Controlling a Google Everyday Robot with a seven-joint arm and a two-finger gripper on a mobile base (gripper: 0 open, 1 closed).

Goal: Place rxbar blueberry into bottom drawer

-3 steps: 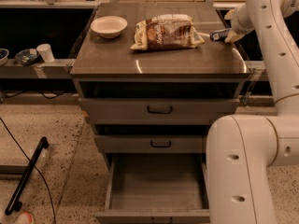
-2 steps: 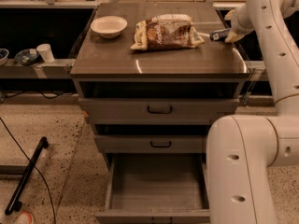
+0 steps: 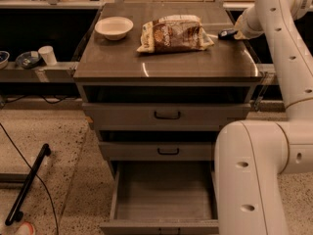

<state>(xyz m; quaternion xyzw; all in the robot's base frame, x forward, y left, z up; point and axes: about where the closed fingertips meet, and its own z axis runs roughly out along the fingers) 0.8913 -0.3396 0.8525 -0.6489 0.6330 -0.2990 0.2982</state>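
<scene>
The rxbar blueberry (image 3: 226, 33) is a small dark-blue bar at the right rear of the cabinet top, just right of the chip bag. My gripper (image 3: 234, 34) is at the bar's right end, at the tip of the white arm that comes in from the top right; the arm hides most of it. I cannot tell whether it holds the bar. The bottom drawer (image 3: 166, 195) is pulled open at the foot of the cabinet, with a bare grey interior.
A large brown-and-white chip bag (image 3: 173, 33) and a white bowl (image 3: 114, 27) lie on the cabinet top (image 3: 166, 62). The two upper drawers (image 3: 167, 115) are closed. My white arm's base (image 3: 254, 175) stands right of the open drawer. A black bar and cable (image 3: 27, 185) lie on the floor at left.
</scene>
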